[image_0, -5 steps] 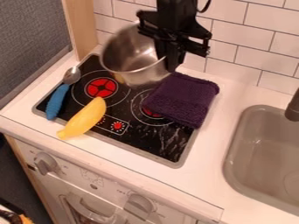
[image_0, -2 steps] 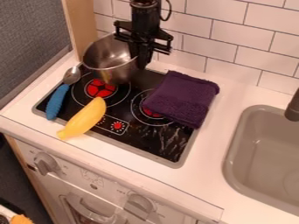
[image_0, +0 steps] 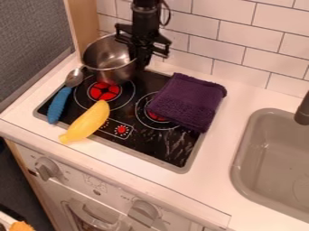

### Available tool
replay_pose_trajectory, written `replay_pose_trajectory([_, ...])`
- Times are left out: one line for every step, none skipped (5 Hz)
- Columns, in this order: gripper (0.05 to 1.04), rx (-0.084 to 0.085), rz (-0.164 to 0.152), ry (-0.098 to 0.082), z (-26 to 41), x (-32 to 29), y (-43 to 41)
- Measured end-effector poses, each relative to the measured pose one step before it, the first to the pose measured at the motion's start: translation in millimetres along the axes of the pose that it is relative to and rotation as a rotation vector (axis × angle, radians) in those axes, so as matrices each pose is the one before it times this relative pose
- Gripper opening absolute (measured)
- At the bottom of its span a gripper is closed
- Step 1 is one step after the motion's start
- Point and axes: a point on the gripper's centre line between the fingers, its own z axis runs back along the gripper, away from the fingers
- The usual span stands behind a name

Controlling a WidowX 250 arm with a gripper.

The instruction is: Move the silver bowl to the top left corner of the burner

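Counter (image_0: pixel 211 160): smooth, white, with a white oven front (image_0: pixel 102 191) below it. Wall (image_0: pixel 250 45) behind: glossy white rectangular tile, thin dark joints. At the view's left, a grey panel (image_0: pixel 30 31), fine-grained, edged by a pale wood post (image_0: pixel 87 20). Sink (image_0: pixel 237 155) on the right: grey-beige, rounded corners, a dark tap (image_0: pixel 303 110) over its far right side. Hob (image_0: pixel 166 146): flat, glossy black rectangle in a pale metal frame, red discs inside thin white rings, pale streaks toward its near right corner. Towel (image_0: pixel 190 101): deep purple, folded to a thick rough square, nubby band along its near part; lies over the hob's right side and partly across the right ring. Bowl (image_0: pixel 107 73): silver metal, deep and round, brushed sheen inside, at the hob's far left corner, just behind the left disc; cannot tell whether its base touches the hob. Claw (image_0: pixel 142 65): black, angular, clamped on the bowl's right rim. Banana (image_0: pixel 87 122): matt yellow, gently curved, lying across the hob's near left edge. Spoon (image_0: pixel 58 104): ribbed blue handle, shiny oval head, along the hob's left edge. Knobs (image_0: pixel 145 211) on the oven front: grey, rounded.
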Motion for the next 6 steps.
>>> replay_pose_trajectory([0.286, -0.0222, -0.0124, -0.0005, 0.12, 0.14, -4.13])
replay_pose_trajectory([0.557, -0.0150, -0.0369, -0.0173, 12.21, 1.92, -15.43])
replay_pose_trajectory([0.855, -0.0145, -0.0026, -0.0911, 37.50, 5.97, -9.75])
replay_pose_trajectory([1.010, -0.0063, 0.0139, -0.0076, 14.22, -11.70, -6.36])
replay_pose_trajectory([1.007, -0.0073, -0.0043, 0.0349, 0.55, -18.30, -10.22])
replay_pose_trajectory([1.001, -0.0278, -0.0385, 0.0622, -15.41, -17.65, -5.86])
